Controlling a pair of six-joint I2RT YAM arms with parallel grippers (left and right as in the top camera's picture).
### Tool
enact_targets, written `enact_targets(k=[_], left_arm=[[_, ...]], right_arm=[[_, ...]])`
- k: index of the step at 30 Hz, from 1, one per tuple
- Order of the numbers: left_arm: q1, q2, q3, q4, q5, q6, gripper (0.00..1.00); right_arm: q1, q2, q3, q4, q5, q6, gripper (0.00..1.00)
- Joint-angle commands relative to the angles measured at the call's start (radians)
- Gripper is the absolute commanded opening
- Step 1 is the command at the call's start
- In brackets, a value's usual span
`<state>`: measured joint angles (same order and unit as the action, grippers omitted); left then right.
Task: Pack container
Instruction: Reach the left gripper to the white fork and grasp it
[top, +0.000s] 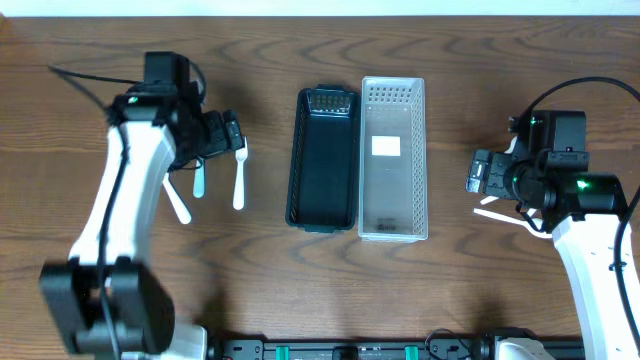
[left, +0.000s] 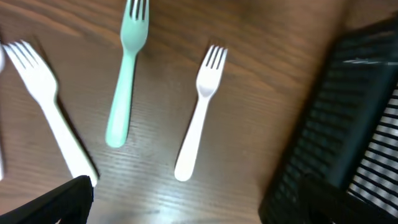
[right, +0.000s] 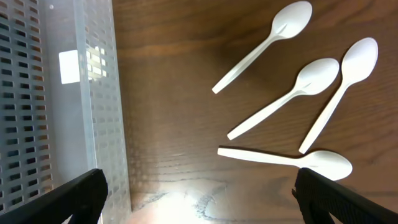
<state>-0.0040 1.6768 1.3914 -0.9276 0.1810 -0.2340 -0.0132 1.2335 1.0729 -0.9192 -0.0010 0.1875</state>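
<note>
A black container (top: 322, 160) and a clear perforated container (top: 392, 160) lie side by side mid-table. Left of them lie a white fork (top: 239, 180), a mint fork (top: 199, 180) and another white fork (top: 178, 203). My left gripper (top: 232, 133) is open and empty above the forks. The left wrist view shows it (left: 186, 208) above the white fork (left: 200, 112), with the mint fork (left: 124, 81) and the black container (left: 336, 124) to either side. My right gripper (top: 478, 172) is open and empty. In the right wrist view it (right: 199, 199) sits between the clear container (right: 62, 93) and several white spoons (right: 286, 96).
The spoons (top: 500, 215) lie partly hidden under my right arm in the overhead view. A white label (top: 386, 146) lies on the clear container's floor. Bare wooden table (top: 260, 280) stretches in front of the containers.
</note>
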Motion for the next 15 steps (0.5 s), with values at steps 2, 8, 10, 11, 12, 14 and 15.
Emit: enact_targets(k=[2, 8, 10, 11, 12, 14, 15], left_arm=[[0.002, 0.101, 0.015, 0.010, 0.006, 0.005, 0.98], [-0.017, 0.181, 0.015, 0.014, 0.005, 0.126, 0.98], [-0.023, 0.197, 0.015, 0.014, -0.010, 0.138, 0.98], [-0.026, 0.208, 0.015, 0.015, -0.016, 0.149, 0.98], [-0.029, 0.217, 0.015, 0.017, -0.016, 0.152, 0.98], [-0.032, 0.236, 0.015, 0.022, -0.016, 0.152, 0.98], [-0.035, 0.248, 0.015, 0.026, -0.016, 0.152, 0.98]], right_arm=[[0.007, 0.000, 0.023, -0.016, 0.004, 0.018, 0.99], [0.007, 0.000, 0.023, -0.019, 0.003, 0.018, 0.99], [0.007, 0.000, 0.024, -0.020, 0.003, 0.018, 0.99], [0.007, 0.000, 0.024, -0.021, 0.001, 0.018, 0.99], [0.007, 0.000, 0.024, -0.021, -0.001, 0.018, 0.99], [0.007, 0.000, 0.023, -0.021, -0.004, 0.018, 0.99], [0.007, 0.000, 0.023, -0.021, -0.004, 0.018, 0.99]])
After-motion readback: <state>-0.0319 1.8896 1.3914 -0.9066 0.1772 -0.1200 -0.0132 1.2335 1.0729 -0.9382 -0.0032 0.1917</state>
